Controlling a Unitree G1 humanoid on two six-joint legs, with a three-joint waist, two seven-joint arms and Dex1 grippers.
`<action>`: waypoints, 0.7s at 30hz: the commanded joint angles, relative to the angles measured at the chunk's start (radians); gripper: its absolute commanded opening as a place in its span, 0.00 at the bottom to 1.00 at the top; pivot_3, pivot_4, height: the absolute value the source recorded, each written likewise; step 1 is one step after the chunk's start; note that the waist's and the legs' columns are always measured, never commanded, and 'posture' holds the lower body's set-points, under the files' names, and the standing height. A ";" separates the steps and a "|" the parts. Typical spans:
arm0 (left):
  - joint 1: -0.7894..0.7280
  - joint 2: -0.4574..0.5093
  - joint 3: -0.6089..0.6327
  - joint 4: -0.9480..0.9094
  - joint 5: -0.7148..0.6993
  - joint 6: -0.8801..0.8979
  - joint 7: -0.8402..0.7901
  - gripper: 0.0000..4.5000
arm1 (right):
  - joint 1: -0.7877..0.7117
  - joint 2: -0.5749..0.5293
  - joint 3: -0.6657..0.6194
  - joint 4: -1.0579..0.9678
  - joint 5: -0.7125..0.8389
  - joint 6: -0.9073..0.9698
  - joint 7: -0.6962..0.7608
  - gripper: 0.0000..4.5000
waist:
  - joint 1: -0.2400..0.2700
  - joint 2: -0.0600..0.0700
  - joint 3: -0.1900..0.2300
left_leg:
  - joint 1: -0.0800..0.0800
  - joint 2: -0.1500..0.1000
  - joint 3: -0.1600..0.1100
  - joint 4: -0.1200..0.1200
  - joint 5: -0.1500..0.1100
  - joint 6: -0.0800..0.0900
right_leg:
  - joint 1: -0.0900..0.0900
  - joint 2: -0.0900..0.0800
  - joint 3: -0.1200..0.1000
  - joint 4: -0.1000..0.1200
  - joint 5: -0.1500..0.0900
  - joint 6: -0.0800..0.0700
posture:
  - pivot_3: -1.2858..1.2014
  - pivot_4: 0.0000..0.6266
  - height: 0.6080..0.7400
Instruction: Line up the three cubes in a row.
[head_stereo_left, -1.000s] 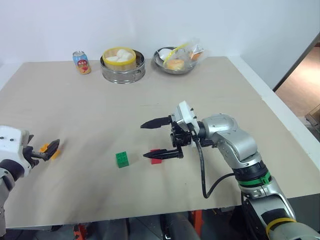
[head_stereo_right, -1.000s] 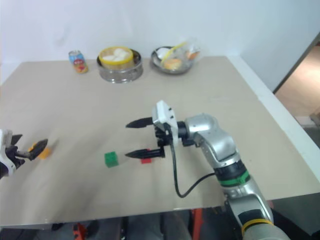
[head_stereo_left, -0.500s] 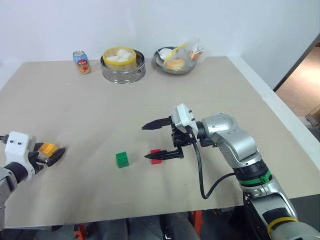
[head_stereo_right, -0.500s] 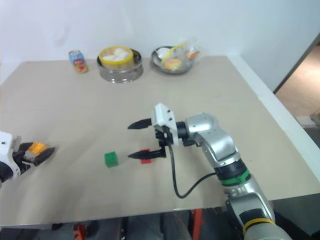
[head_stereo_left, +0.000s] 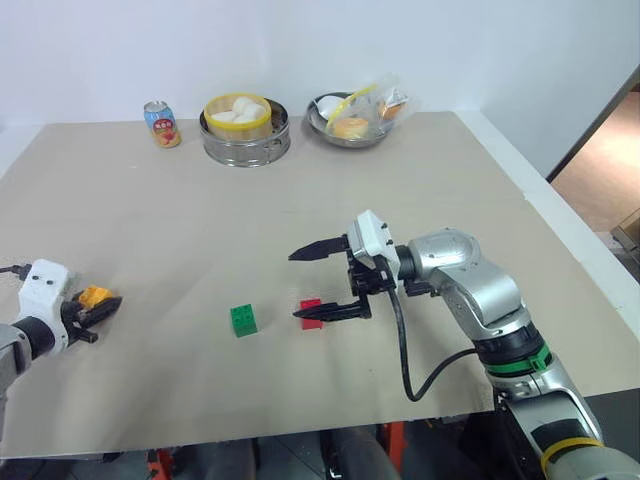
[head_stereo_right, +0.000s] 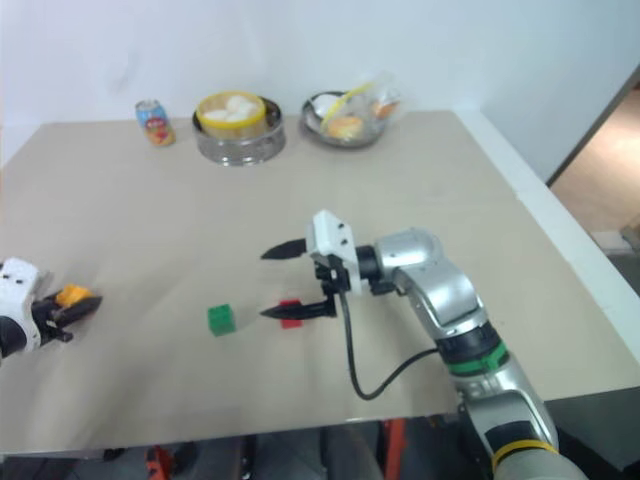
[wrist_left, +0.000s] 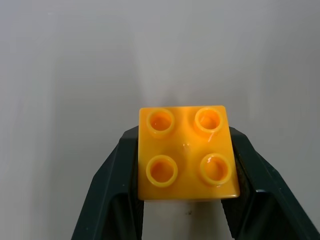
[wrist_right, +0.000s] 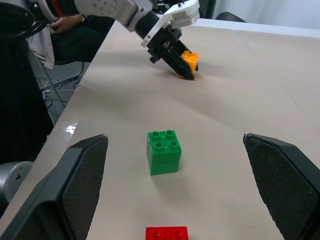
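— The left gripper (head_stereo_left: 103, 305) has pinched the orange-yellow cube (wrist_left: 186, 152), well left of the green cube (head_stereo_left: 244, 319).

— And the right gripper (head_stereo_left: 325, 280)?

— Spread wide, holding nothing, hanging over the red cube (head_stereo_left: 312, 312) just right of the green.

— Risk?

— That grip looks shallow. A quick lift could twist the cube loose.

Back edge of the beige table (head_stereo_left: 150, 200) has a little soda can (head_stereo_left: 162, 124), then a metal steamer (head_stereo_left: 245, 130) with white buns inside a yellow ring, then a metal bowl (head_stereo_left: 352, 121) of plastic-wrapped food off to its right.
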 joint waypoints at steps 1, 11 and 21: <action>0.026 0.101 -0.049 -0.131 -0.026 -0.053 -0.151 0.31 | -0.001 -0.030 -0.021 -0.062 0.017 0.018 0.009 1.00 | 0.000 0.000 0.000 | 0.000 0.000 0.000 0.000 0.000 0.000 | 0.000 0.000 0.000 0.000 0.000 0.000 | 0.52 0.24 1.00; -0.043 0.205 -0.228 -0.255 -0.081 -0.098 -0.395 0.31 | 0.010 -0.048 -0.021 -0.052 0.009 -0.009 0.021 1.00 | 0.000 0.000 0.002 | 0.000 0.000 0.001 -0.001 0.000 0.000 | -0.001 -0.002 0.000 -0.001 -0.001 0.000 | 0.52 0.24 1.00; -0.078 0.219 -0.308 -0.195 -0.078 -0.134 -0.483 0.31 | 0.041 -0.070 -0.026 -0.090 0.004 0.007 -0.002 1.00 | -0.001 0.001 0.002 | 0.000 0.000 0.001 -0.001 0.000 0.000 | -0.001 0.000 0.000 0.000 -0.001 -0.001 | 0.52 0.24 1.00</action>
